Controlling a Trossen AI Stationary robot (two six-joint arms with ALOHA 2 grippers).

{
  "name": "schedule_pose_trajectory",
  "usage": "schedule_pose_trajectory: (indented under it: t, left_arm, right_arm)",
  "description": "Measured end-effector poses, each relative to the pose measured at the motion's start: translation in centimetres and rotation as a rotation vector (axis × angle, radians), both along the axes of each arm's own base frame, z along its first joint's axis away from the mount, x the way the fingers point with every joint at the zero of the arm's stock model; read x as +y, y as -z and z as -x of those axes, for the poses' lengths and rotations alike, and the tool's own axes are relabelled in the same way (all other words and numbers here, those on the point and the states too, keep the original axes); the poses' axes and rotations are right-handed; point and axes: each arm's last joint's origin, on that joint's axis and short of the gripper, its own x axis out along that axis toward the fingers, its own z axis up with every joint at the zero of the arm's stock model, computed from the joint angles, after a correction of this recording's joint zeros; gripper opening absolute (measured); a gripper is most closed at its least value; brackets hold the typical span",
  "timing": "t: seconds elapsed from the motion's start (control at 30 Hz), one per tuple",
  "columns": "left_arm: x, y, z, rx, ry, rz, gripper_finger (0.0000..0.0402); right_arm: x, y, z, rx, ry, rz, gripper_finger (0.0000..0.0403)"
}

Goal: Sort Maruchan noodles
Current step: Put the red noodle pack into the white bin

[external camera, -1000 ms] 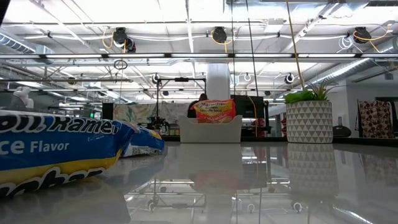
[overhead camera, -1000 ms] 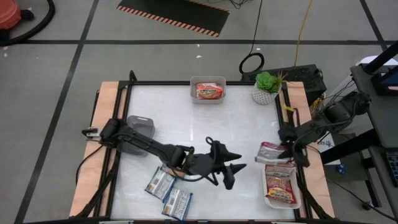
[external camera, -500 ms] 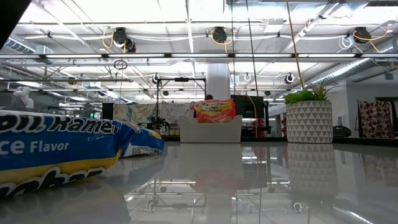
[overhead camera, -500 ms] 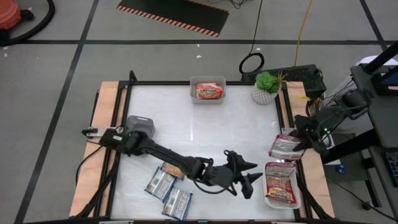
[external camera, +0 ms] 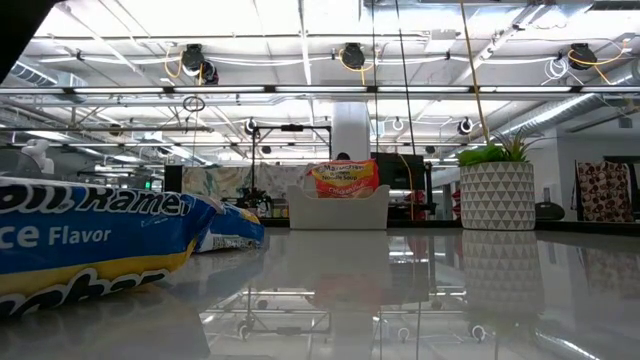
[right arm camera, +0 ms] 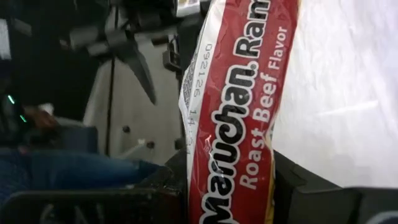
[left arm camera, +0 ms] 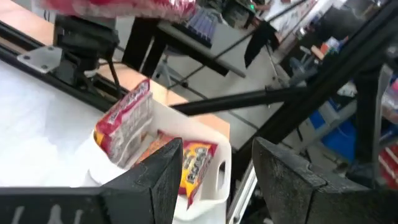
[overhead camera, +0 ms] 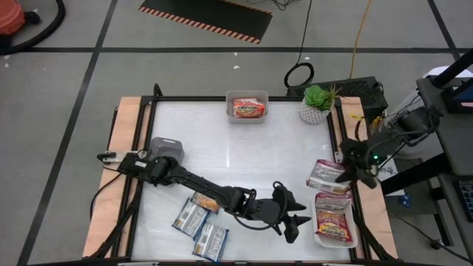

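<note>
i read "maruchan ramen roast beef flavor" in white on the red packet (right arm camera: 239,106), with the printed code "092126 14" along its white edge. low view: blue packet (external camera: 90,245) up close shows "…oll ramen" and "…ce flavor", both cut off. orange packet (external camera: 345,178) in the far tray is too small to read.

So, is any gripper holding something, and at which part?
The right gripper holds a maroon noodle packet by one end. The left gripper is open, empty.
</note>
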Motion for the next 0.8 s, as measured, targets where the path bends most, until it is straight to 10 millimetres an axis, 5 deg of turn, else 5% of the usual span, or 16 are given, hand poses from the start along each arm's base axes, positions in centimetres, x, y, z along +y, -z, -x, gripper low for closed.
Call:
schedule_pose_trajectory:
  t: [0.43,0.8]
  left_arm:
    - [-0.3,0.2,0.1,0.018,0.016,-0.019,0.0198]
    - [-3.5,4.1,0.2,0.061,0.073,-0.030,0.0198]
  right_arm:
    - [1.9,0.5,-1.5,0.170,-0.045,-0.112,0.0107]
    - [2.6,1.3,-1.6,0.253,-0.086,-0.051,0.0107]
